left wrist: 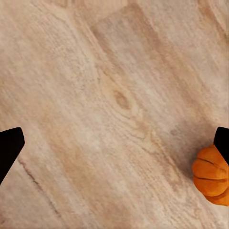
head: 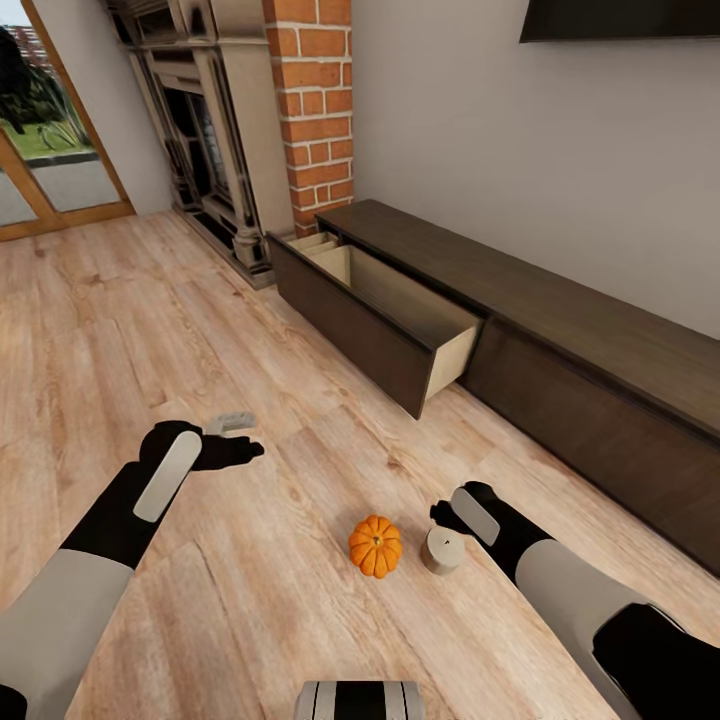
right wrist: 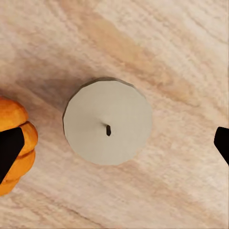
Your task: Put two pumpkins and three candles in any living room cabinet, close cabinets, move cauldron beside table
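A: Why does the left tool (head: 238,440) hang at the left of the head frame over bare floor (head: 120,330)?

B: It looks parked. Its fingers are spread wide with nothing between them, and in the left wrist view only planks lie beneath, with a pumpkin (left wrist: 212,176) at the right edge. Probably it waits while the other arm works.

A: And the middle of the frame?

B: One pumpkin (head: 375,545) sits on the floor at lower centre, and a candle (head: 443,550) stands upright just to its right, near it but apart. The other pumpkin, candles and the cauldron cannot be placed from here.

A: The right tool (head: 440,515)?

B: It hovers directly above the candle (right wrist: 108,128). In the right wrist view the wick sits near the middle, with one dark fingertip (right wrist: 9,150) over the pumpkin (right wrist: 16,143) and the other at the opposite edge. So the tool stands wide open, holding nothing, seemingly lined up to descend and close on the candle.

A: Why is the drawer (head: 400,310) out?

B: Likely to receive them. It juts open from the cabinet (head: 560,330) at centre right, tan interior showing, within a short carry. The pumpkin's closeness could crowd one finger.
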